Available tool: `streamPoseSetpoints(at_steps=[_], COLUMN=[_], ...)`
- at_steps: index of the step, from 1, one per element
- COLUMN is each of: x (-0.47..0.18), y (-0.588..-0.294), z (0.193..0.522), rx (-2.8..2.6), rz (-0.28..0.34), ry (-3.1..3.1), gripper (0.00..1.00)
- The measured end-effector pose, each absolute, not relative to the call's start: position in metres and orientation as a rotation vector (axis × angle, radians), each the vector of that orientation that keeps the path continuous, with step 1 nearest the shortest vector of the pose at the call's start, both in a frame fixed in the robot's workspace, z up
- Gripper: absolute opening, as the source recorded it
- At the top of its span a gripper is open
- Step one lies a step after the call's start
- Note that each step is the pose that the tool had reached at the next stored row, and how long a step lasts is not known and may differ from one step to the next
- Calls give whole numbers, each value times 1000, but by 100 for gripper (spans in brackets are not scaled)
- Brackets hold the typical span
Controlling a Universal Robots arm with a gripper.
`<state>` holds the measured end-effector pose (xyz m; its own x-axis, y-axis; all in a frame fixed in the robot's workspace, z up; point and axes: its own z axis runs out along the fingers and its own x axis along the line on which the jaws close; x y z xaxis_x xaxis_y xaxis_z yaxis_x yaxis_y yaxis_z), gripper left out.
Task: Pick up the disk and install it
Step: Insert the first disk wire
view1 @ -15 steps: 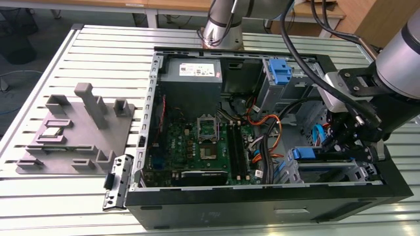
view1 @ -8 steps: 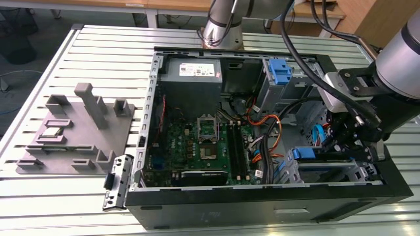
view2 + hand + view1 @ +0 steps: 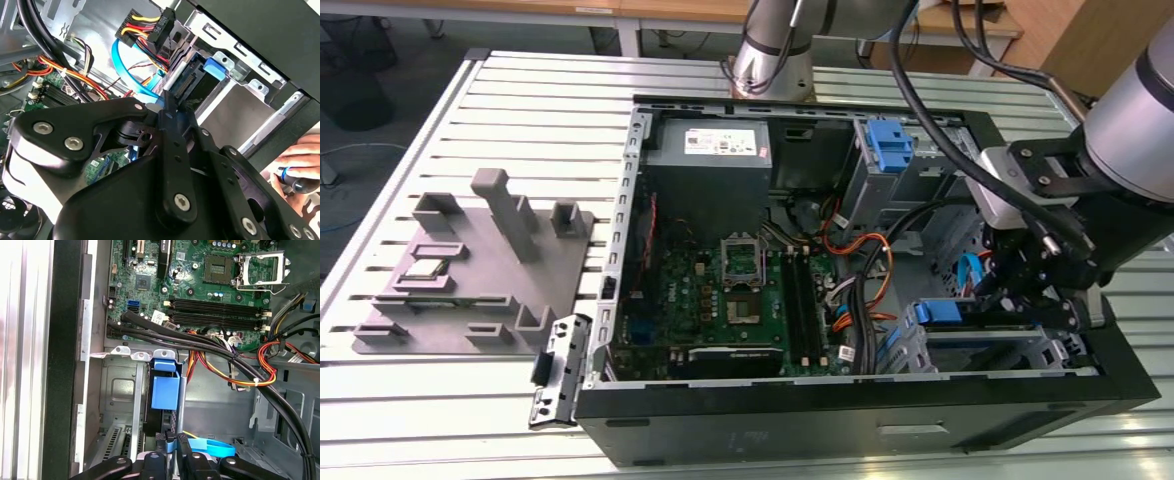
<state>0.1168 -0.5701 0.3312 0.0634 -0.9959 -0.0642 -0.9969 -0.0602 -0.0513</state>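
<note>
The disk (image 3: 945, 313) stands on edge in the drive cage (image 3: 1014, 350) at the case's front corner, on the exterior view's right, its blue rail up. In both wrist views it sits in the metal bay, with its blue rail (image 3: 165, 390) and connector end (image 3: 190, 84) showing. My gripper (image 3: 1027, 298) hangs just above the cage. Its black fingers (image 3: 168, 446) are drawn together, with the tips (image 3: 167, 107) at the disk's connector end. Nothing shows between the fingers.
Black cable bundles (image 3: 200, 342) and orange-yellow wires (image 3: 265, 365) cross beside the bay, and a blue flat cable (image 3: 132, 75) loops near my fingers. The motherboard (image 3: 734, 290), a grey box (image 3: 710, 145) and a tall blue latch (image 3: 891, 145) lie further in. A hand (image 3: 300, 162) rests outside the case.
</note>
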Motion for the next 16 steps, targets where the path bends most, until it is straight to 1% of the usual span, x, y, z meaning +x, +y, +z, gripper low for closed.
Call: streamPoseSetpoints(at_steps=[12,16], x=[117,117], y=[-570,-570], z=[352,353], rx=[-2230,-2229], rz=[18,18], ry=[2096,2096], gripper=[24,24])
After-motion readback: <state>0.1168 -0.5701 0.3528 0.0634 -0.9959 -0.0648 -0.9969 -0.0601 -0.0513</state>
